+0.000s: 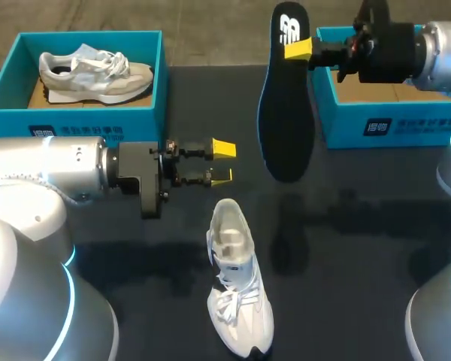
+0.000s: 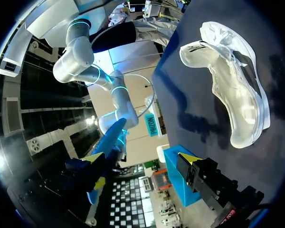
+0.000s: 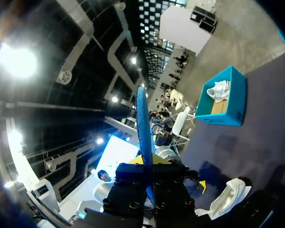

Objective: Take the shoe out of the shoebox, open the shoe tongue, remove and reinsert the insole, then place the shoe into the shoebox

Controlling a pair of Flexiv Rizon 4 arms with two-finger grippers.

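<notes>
In R claw [image 1: 299, 49] — insole [image 1: 286, 120] aloft

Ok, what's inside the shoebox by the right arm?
Only a bare brown cardboard floor shows in the shoebox. The right arm hangs over its far part, holding the insole in its jaws, so that part is hidden.

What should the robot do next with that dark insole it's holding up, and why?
Probably the right tool should bring the insole down toward the opening of the white shoe. The insole hangs in the air, pinched near one end, apart from the shoe on the table; the left tool is open near the heel, holding nothing.
</notes>
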